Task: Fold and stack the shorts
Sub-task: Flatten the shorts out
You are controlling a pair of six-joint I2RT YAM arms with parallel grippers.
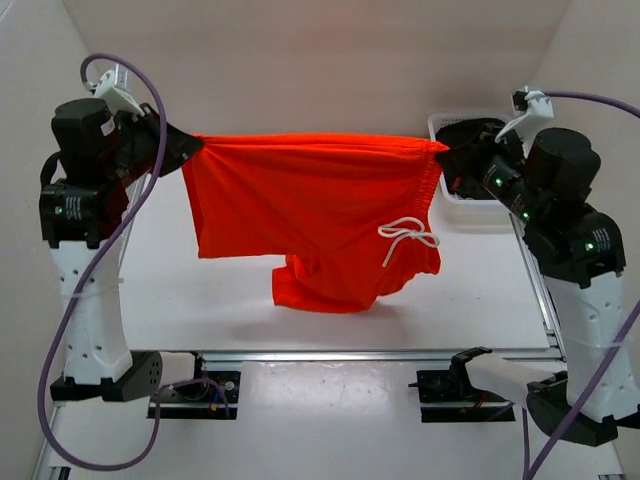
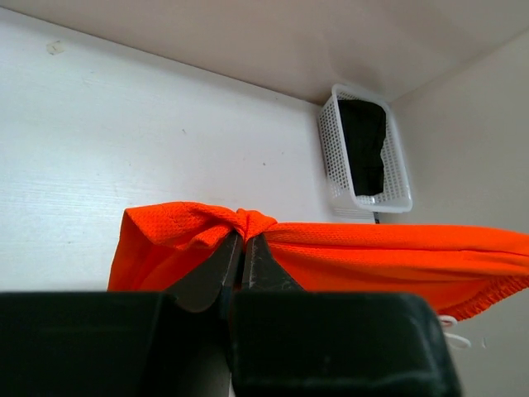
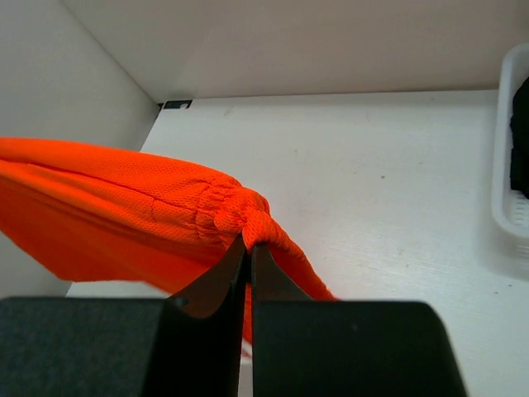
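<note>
The orange-red shorts (image 1: 310, 215) hang stretched in the air between my two grippers, above the white table. The waistband runs down the right side with the white drawstring (image 1: 407, 238) tied in a bow. My left gripper (image 1: 190, 148) is shut on the shorts' left corner; in the left wrist view (image 2: 245, 238) the fabric (image 2: 372, 252) bunches at the fingertips. My right gripper (image 1: 448, 152) is shut on the gathered waistband corner, also seen in the right wrist view (image 3: 250, 244) with the cloth (image 3: 124, 198) stretching left. The lower leg part (image 1: 320, 285) droops towards the table.
A white mesh basket (image 1: 438, 125) with dark cloth inside stands at the back right of the table, just behind my right gripper; it shows in the left wrist view (image 2: 331, 153). White walls enclose the table (image 1: 240, 310) on the left, back and right.
</note>
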